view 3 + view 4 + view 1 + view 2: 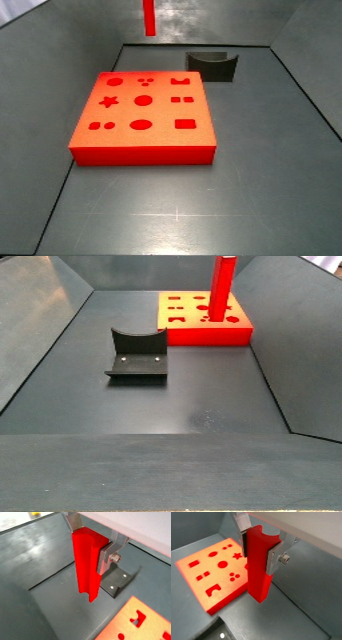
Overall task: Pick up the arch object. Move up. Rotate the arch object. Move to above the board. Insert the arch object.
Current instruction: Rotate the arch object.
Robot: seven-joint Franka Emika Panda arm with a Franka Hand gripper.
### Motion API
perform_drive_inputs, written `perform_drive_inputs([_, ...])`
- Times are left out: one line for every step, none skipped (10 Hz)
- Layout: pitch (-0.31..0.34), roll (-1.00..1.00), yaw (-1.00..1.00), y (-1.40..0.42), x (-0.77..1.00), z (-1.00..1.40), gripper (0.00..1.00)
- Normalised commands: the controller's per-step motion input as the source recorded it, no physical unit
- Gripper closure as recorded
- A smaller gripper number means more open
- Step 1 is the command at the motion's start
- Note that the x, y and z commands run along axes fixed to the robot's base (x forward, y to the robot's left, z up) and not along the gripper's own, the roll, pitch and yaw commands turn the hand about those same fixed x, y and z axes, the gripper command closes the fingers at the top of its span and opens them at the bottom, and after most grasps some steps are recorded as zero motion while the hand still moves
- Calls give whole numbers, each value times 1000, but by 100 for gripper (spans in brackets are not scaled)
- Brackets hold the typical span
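We've got the gripper (261, 549) fingers pinching the arch object (259, 567) upright, hanging clear of the board (211, 579), prob to line up w/ a hole.

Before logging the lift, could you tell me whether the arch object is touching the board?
Apart. In a side view the arch object, held by the gripper, hangs high with grey floor showing between it and the board.

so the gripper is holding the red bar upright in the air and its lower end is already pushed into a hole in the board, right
Not quite. The gripper does hold the arch object upright in the air, but its lower end is not in any hole. In a wrist view the arch object's lower end hangs free above the grey floor, with the board off to one side.
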Motion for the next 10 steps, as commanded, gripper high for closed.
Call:
perform_drive_inputs([-1, -20, -1000, 10, -16, 6, 100])
perform_drive_inputs([-1, -22, -1000, 10, -15, 7, 100])
perform_drive_inputs([-2, -24, -1000, 10, -15, 7, 100])
perform_drive_inputs([-2, -26, -1000, 10, -15, 7, 100])
perform_drive_inputs([-2, -28, -1000, 10, -14, 7, 100])
perform_drive_inputs([-2, -31, -1000, 10, -14, 7, 100])
perform_drive_inputs([-2, -34, -1000, 10, -14, 7, 100])
perform_drive_inputs([-3, -38, -1000, 10, -14, 7, 100])
perform_drive_inputs([-3, -43, -1000, 10, -14, 7, 100])
perform_drive_inputs([-4, -52, -1000, 10, -14, 7, 100])
